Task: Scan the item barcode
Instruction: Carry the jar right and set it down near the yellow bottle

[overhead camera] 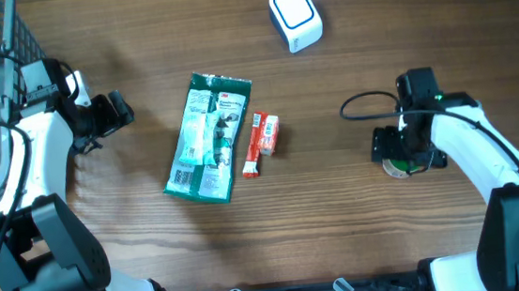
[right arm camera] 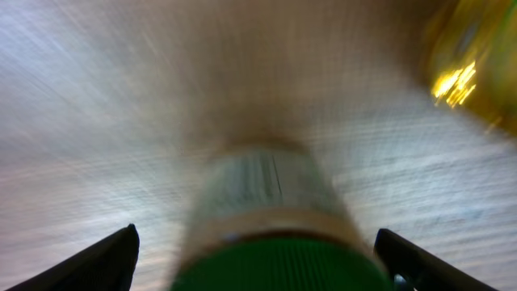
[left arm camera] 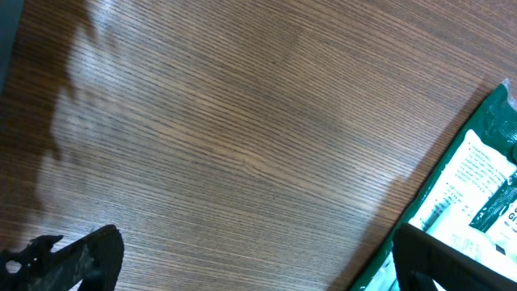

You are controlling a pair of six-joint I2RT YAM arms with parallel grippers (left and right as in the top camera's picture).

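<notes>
straddling bottle [right arm camera: 266, 194] (green ribbed cap, pale body); right gripper [right arm camera: 260, 260] jaws apart

White-shelled left arm [overhead camera: 27, 156] and right arm [overhead camera: 471, 141] carry black joints, looping black cables, black fingers [left arm camera: 77, 259].

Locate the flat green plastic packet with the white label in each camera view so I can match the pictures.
Overhead: the flat green plastic packet lies left of centre, beside the small red-and-white packet.
Left wrist: one end of it enters at the right edge, lower half.
Right wrist: not in it; that blurred view shows a green-capped bottle.
Shared landmark: the wood-grain tabletop runs through all three.
</notes>
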